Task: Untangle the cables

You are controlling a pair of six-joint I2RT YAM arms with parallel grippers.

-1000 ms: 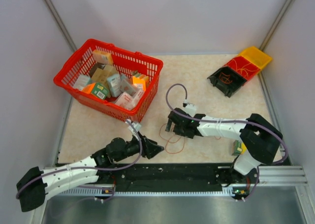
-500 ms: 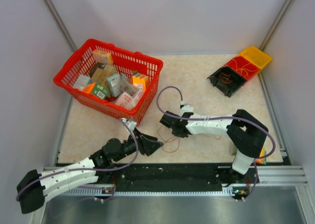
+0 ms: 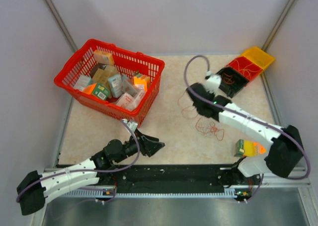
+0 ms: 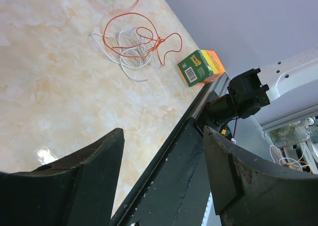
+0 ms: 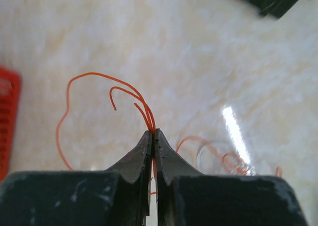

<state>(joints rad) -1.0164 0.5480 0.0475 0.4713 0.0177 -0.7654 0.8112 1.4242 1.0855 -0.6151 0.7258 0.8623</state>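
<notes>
The cables are a thin tangle of orange and whitish wires. Part of the tangle (image 3: 211, 129) lies on the table right of centre, and separate strands hang from my right gripper (image 3: 195, 107). In the right wrist view my right gripper (image 5: 153, 132) is shut on a few orange strands (image 5: 130, 94) that loop out above the tips. In the left wrist view the cables (image 4: 131, 42) lie far ahead on the marble top. My left gripper (image 4: 163, 134) is open and empty over the table's front edge, low at the left (image 3: 155, 146).
A red basket (image 3: 69, 84) full of small boxes stands at the back left. Black, red and yellow bins (image 3: 243, 69) sit at the back right, close behind my right wrist. A small green and orange box (image 3: 244, 147) lies near the right arm's base, also seen as the box (image 4: 201, 67).
My right gripper shut on orange strands near the table's centre front, then swung up and right toward the bins, carrying the strands with it. The left gripper hardly moved.
</notes>
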